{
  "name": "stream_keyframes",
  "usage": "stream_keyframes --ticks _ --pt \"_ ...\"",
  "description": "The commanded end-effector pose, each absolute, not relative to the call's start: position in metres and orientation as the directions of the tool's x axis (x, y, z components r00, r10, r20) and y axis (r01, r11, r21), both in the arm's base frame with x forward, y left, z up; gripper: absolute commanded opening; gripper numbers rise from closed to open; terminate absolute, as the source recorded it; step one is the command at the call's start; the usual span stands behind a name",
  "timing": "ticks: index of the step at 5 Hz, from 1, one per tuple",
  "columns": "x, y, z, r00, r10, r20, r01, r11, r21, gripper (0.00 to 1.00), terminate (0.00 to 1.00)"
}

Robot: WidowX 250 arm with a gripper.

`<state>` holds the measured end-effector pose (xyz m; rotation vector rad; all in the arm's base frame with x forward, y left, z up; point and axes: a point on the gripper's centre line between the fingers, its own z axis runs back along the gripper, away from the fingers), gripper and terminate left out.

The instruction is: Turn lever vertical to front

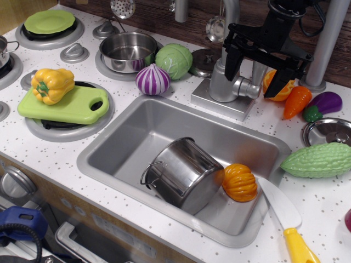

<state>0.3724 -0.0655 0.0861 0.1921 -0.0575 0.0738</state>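
Burners and a green plate (49, 21) fill the far left of the worktop (164, 87), with a yellow pepper (52, 85) resting on a green cutting board (63, 105). Further right stand a steel pan (129, 50), a purple onion (153, 80) and a green cabbage (174, 61) touching each other near the sink's back edge. The sink (137, 123) holds a tipped steel pot (184, 174) with an orange pumpkin (239, 182) against it.

Behind the sink rises the faucet (226, 76), and the lever (248, 87) juts from its thick base toward the right, roughly level. The black tool (258, 68) hangs just above and beside the lever; its jaws look spread, with one finger in front of the faucet body and one to the right, but whether they touch the lever I cannot tell. My reading is that the approach is done and the grasp is at hand: the next move calls for closing on the stub and sweeping it round toward the front edge.

To the right lie a carrot (296, 101), an eggplant (324, 104), a lid (328, 131), a bitter gourd (318, 160) and a toy knife (288, 222). The speckled white surface is crowded; a wooden wall backs it.
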Motion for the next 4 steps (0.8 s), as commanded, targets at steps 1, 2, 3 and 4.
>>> stream_keyframes --ticks 1,2,3,4 --pt "0.372 -0.066 0.086 0.996 0.068 0.064 -0.079 0.979 0.188 1.0 0.0" --pt "0.382 -0.065 0.091 0.987 0.049 0.156 -0.086 0.966 0.245 1.0 0.0" --pt "0.395 -0.067 0.096 0.961 0.031 0.275 -0.119 0.943 0.312 1.0 0.0" --pt "0.407 -0.072 0.1 0.949 0.019 0.316 -0.122 0.942 0.312 1.0 0.0"
